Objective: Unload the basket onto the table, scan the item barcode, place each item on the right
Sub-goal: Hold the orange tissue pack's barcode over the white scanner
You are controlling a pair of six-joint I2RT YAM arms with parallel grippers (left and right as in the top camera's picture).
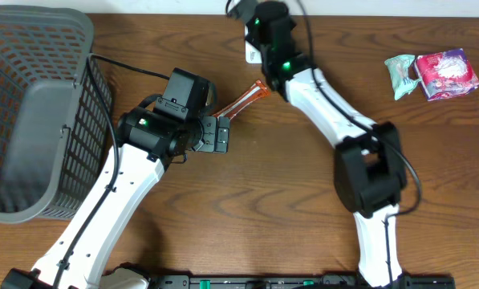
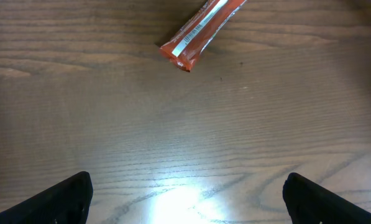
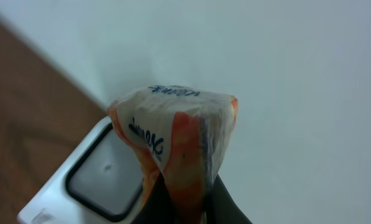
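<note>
1. Over brown wooden table [image 1: 287, 201], working with two arms.
2. Sitting at the left edge: grey mesh basket [image 1: 30, 112].
3. Hovering with left gripper [image 2: 185, 202] spread wide, empty, near an orange stick packet [image 2: 201, 31] lying flat.
4. Pinching an orange-and-white packet [image 3: 173, 137] in the closed right gripper [image 3: 184, 202], holding it above the white scanner [image 3: 92, 180] at the table's far edge.
5. Lying far right: pink packet [image 1: 446, 74] touching green packet [image 1: 399, 74].
</note>
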